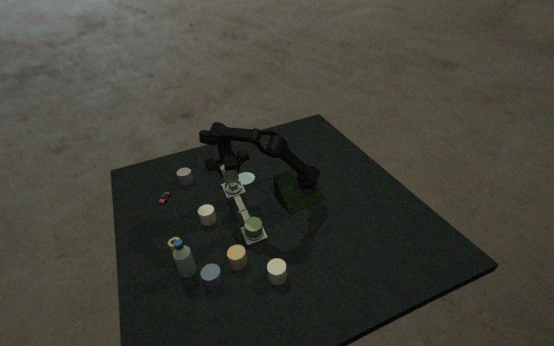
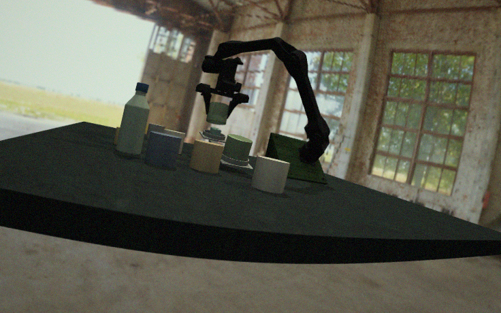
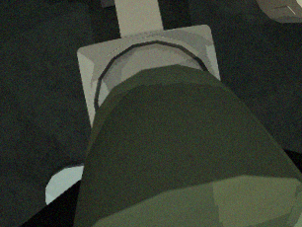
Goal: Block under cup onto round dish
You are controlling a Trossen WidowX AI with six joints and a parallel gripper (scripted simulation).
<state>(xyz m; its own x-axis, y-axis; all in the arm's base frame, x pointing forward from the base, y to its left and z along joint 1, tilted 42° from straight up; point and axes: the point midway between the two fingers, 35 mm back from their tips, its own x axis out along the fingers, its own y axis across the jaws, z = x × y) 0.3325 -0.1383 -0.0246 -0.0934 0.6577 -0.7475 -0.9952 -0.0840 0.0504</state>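
Observation:
My gripper point(image 1: 230, 173) point(image 2: 218, 113) is shut on one green cup point(image 1: 231, 175) point(image 2: 218, 109) point(image 3: 183, 133), holding it upright above the far end of the balance point(image 1: 239, 203) point(image 3: 140, 17). Under it, a small blue-grey block point(image 1: 232, 186) point(image 2: 214, 129) sits uncovered on the far pan; in the wrist view the cup hides it. The other green cup point(image 1: 254, 229) point(image 2: 238, 148) stands on the near pan, which looks lower than the far one. The pale round dish point(image 1: 247, 177) point(image 3: 63, 187) lies close beside the far pan, with no cup seen over it in the top view.
A green wedge-shaped block point(image 1: 292, 191) point(image 2: 295, 162) is by the arm's base. Left of the balance are a white cylinder point(image 1: 207, 215), a grey one point(image 1: 184, 176) and a red toy car point(image 1: 164, 198). A bottle point(image 1: 185, 262) point(image 2: 133, 123) and several cylinders stand near the balance's near end.

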